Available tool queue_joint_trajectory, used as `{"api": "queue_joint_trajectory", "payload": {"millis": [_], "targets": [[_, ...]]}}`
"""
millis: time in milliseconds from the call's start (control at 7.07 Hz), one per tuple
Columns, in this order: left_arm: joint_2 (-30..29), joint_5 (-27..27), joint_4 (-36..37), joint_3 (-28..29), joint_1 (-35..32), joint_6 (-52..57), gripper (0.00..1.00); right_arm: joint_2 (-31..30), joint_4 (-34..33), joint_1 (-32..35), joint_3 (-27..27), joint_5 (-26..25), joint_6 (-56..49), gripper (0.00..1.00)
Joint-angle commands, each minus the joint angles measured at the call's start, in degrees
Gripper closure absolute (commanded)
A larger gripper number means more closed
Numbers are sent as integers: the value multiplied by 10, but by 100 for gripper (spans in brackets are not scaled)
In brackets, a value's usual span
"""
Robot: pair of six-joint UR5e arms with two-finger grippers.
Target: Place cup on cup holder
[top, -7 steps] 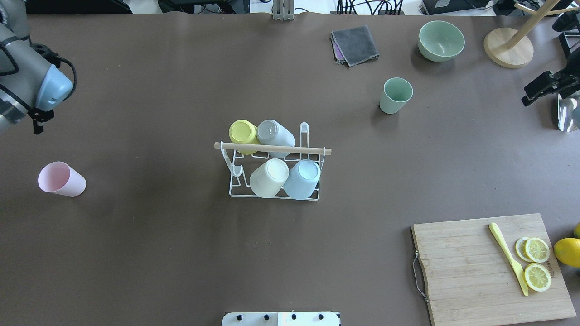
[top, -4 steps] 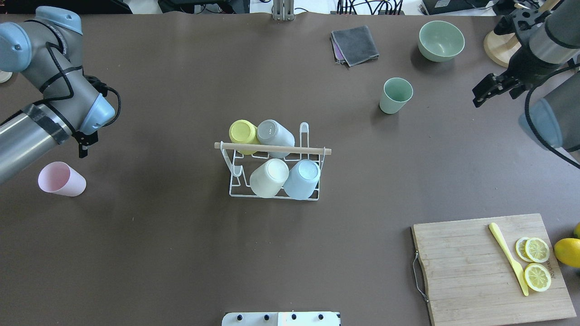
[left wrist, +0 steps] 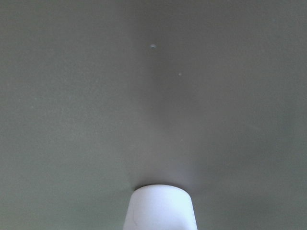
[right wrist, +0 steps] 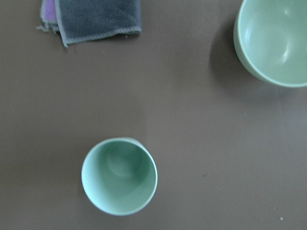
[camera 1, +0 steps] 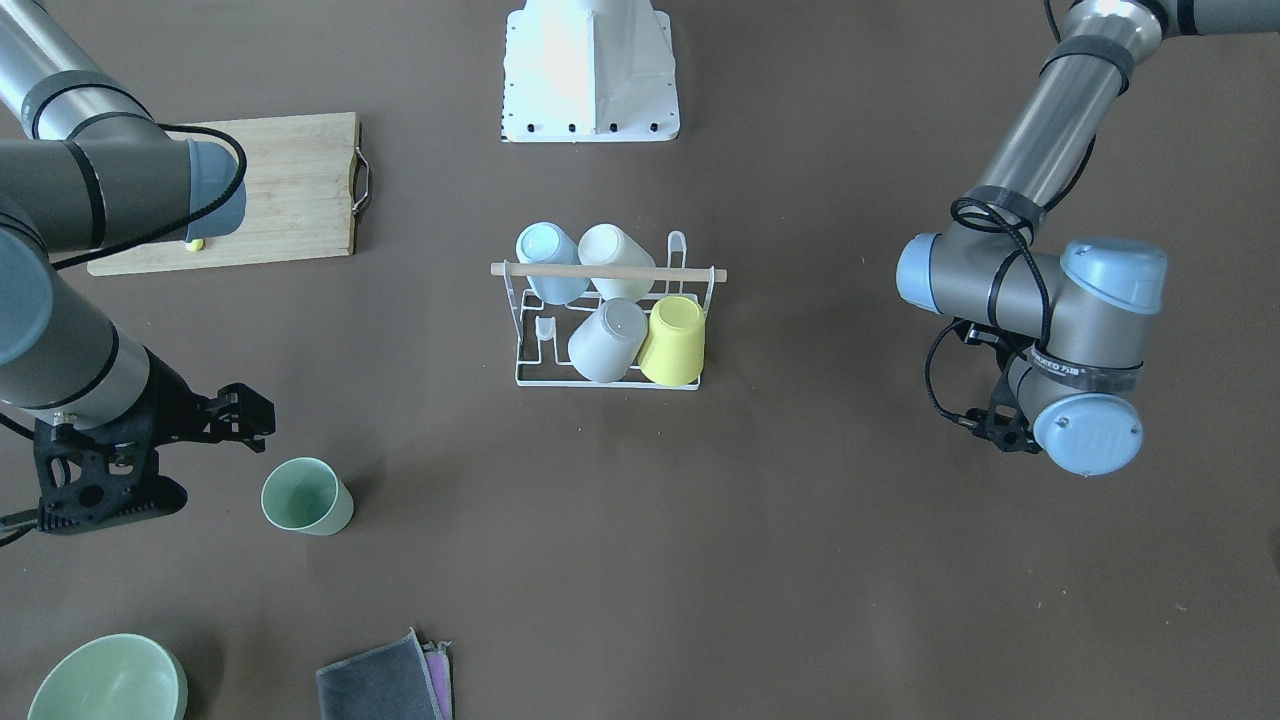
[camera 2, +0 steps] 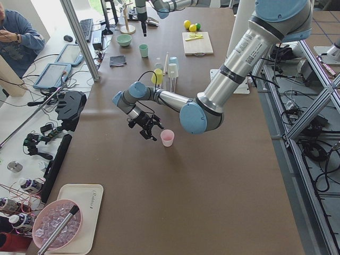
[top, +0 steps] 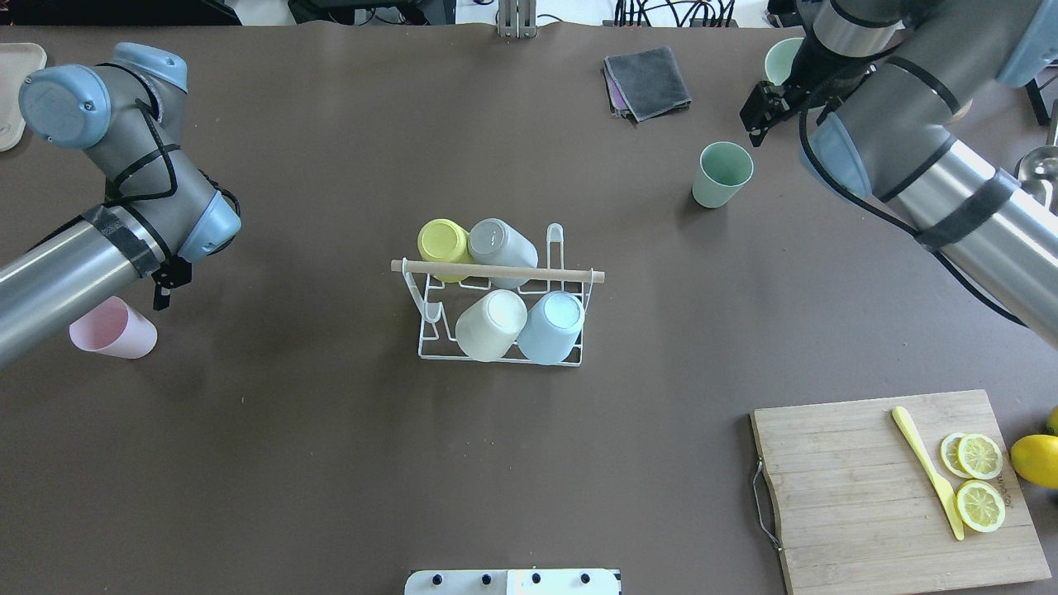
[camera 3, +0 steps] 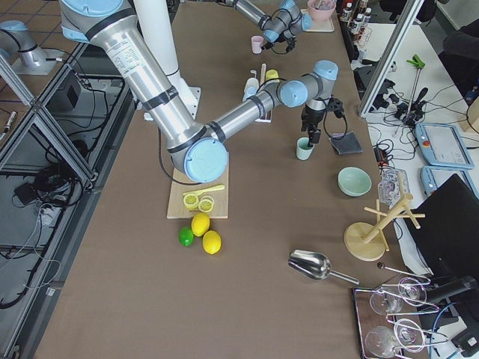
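Front view: my right hand, empty and seemingly parted, has swung in beside the green cup. The cup holder stands mid-counter with two prongs bare.
Overhead: my left hand, opening indiscernible, has neared the pink cup.
Right wrist: bowl and cloth lie well apart from the green cup.

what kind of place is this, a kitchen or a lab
Most likely a robotics lab staged as a kitchen. The cup holder and cutting board are kitchenware, but they sit on a worktable beside aluminium framing, with an operator at a side bench holding tablets.
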Motion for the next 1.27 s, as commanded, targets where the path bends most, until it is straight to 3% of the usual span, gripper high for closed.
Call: {"api": "queue_joint_trajectory", "payload": {"millis": [0, 283, 566, 1132], "targets": [[2, 9, 20, 5, 10, 17, 2, 90, 6, 23, -147, 13, -58, 0], [2, 11, 20, 13, 34, 18, 2, 113, 62, 7, -224, 13, -62, 0], [2, 46, 23, 17, 35, 21, 2, 156, 63, -10, -297, 16, -103, 0], [3, 52, 39, 21, 49, 22, 6, 255, 58, -18, -476, 32, -181, 0]]}}
